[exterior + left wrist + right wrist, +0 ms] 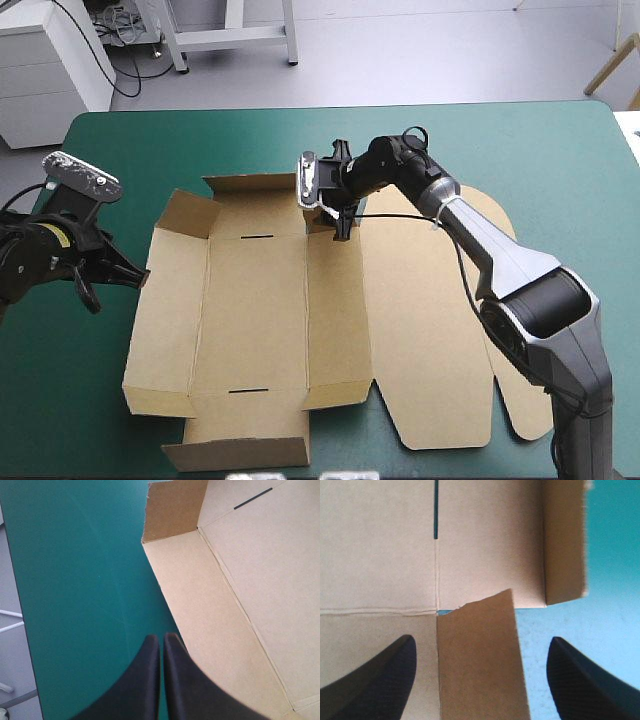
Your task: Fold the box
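Box (255, 300): brown board, centre of frame on the teal-green cover (520, 150); left wall part raised, lid flat at right.
Left gripper (143, 278): left of frame, fingers pressed together, just beside that wall.
Right gripper (342, 192): upper centre, fingers spread wide over a corner flap (475, 655).

Bright, even light, faint soft shadows beside the box (255, 300).

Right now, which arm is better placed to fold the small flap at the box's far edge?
Probably right: the right gripper, open, straddles that flap; the left gripper is shut, beside the box.
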### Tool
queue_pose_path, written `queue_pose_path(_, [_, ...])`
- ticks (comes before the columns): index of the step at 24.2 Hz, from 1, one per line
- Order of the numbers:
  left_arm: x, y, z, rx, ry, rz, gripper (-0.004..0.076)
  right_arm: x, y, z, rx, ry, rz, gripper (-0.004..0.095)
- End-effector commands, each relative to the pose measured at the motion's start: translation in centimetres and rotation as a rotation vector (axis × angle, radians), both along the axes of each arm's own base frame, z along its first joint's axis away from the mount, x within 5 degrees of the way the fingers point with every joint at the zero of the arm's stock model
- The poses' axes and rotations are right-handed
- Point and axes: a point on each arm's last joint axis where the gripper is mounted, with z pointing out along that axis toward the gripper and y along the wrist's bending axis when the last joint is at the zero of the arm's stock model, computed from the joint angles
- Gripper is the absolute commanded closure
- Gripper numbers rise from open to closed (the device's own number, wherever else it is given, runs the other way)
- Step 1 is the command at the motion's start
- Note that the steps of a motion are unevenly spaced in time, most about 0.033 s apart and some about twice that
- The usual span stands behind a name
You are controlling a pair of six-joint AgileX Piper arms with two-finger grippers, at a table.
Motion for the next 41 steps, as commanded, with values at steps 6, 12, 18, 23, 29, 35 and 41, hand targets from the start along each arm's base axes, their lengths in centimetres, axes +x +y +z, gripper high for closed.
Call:
queue_pose_path(6, [-0.8, 0.3, 0.8, 0.000, -0.012, 0.016, 0.0710, -3.1, -1.9, 11.3, 0.282, -0.080, -0.194, 0.0359])
queue_pose_path(12, [-0.8, 0.3, 0.8, 0.000, -0.012, 0.016, 0.0710, -4.5, -3.8, 13.7, 0.285, -0.064, -0.343, 0.0524])
queue_pose_path(18, [-0.7, 0.3, 0.9, -0.002, -0.025, 0.014, 0.0711, -5.9, -6.5, 15.6, 0.296, -0.010, -0.534, 0.0807])
queue_pose_path(23, [-0.6, 0.2, 1.0, -0.005, -0.042, 0.011, 0.0711, -6.6, -10.6, 17.7, 0.392, 0.043, -0.716, 0.0927])
queue_pose_path(29, [-0.3, 0.1, 1.3, -0.012, -0.081, 0.004, 0.0711, -7.1, -17.8, 19.2, 0.462, 0.106, -0.999, 0.0927])
queue_pose_path(35, [-0.3, 0.1, 1.3, -0.012, -0.086, 0.003, 0.0714, -8.6, -23.2, 19.3, 0.498, 0.166, -1.139, 0.0927])
queue_pose_path(41, [0.3, -0.1, 0.9, -0.018, -0.063, 0.003, 0.0714, -12.7, -25.0, 17.2, 0.444, 0.219, -1.188, 0.0927])
